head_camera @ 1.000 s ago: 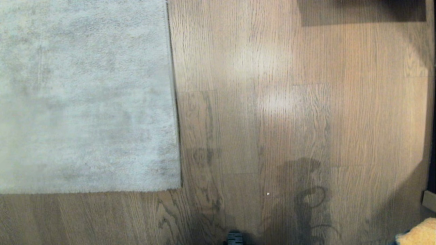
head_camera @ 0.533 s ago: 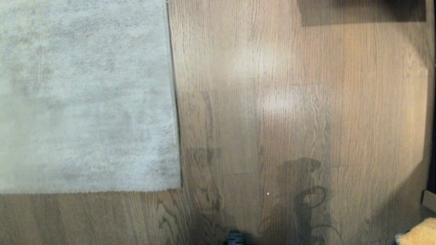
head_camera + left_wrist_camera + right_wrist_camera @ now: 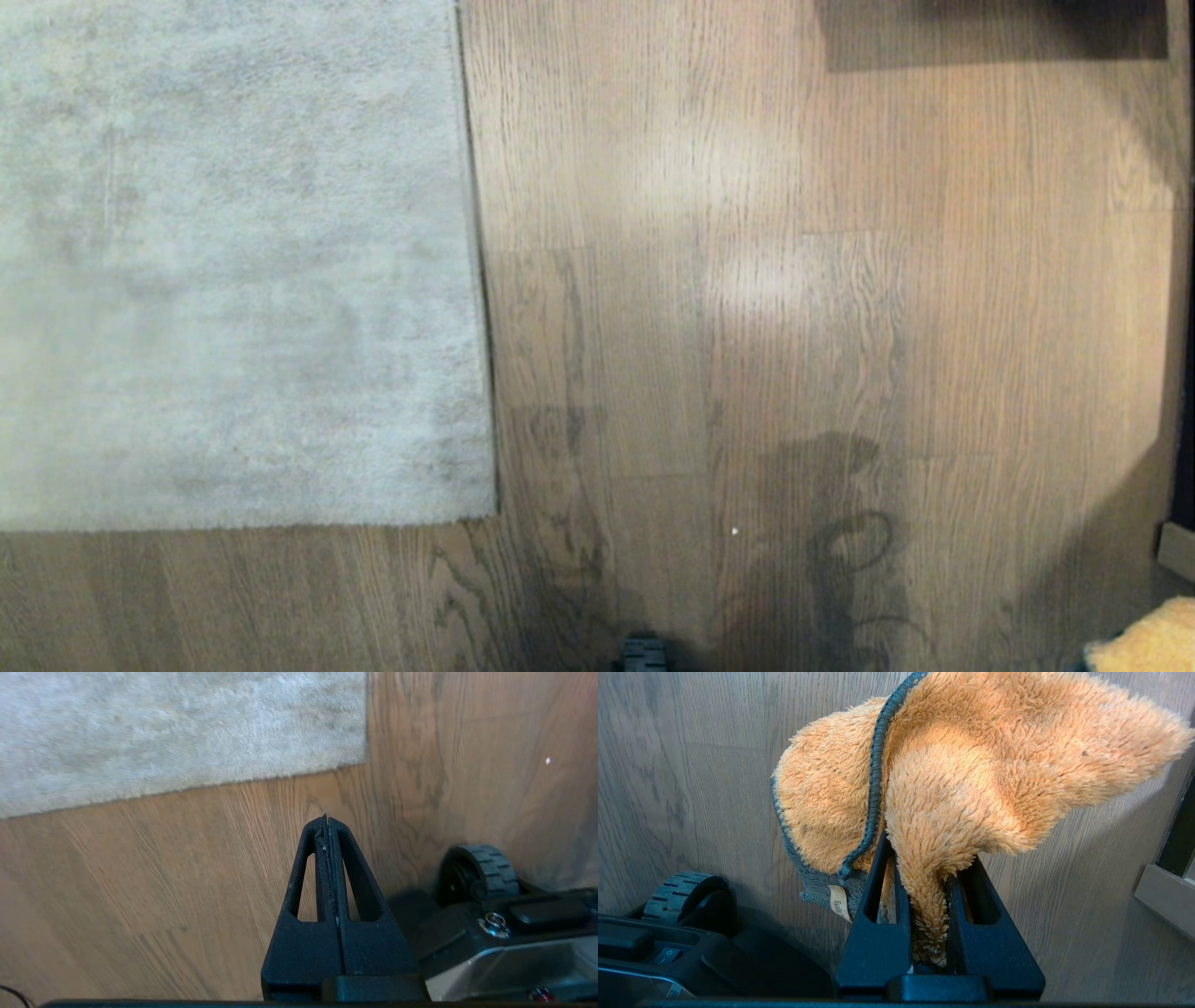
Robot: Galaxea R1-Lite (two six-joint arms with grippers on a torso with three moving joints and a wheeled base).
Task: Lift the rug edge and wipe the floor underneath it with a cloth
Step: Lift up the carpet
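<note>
Light grey short-pile rug [image 3: 233,261] is seen as soft, matt fabric w/ fuzzy nap. Brown wood-grain plank floor [image 3: 794,327] is smooth, w/ slight sheen. Orange-yellow fluffy cloth [image 3: 971,779] is shaggy fleece, edged w/ grey-green stitched trim. Black gripper fingers [image 3: 327,896] are matt plastic.

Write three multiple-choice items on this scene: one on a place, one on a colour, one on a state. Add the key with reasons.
1. Where is the cloth?
A. on the rug
B. in the right gripper
C. on the floor

2. What colour is the rug?
A. light grey
B. red
C. black

3. How does the rug edge lie?
A. folded back
B. flat on the floor
C. held up by the left gripper

Key: B, its fingers pinch the fluffy pile; A, pale grey pile; B, no backing shows, the left gripper is shut and empty.
</note>
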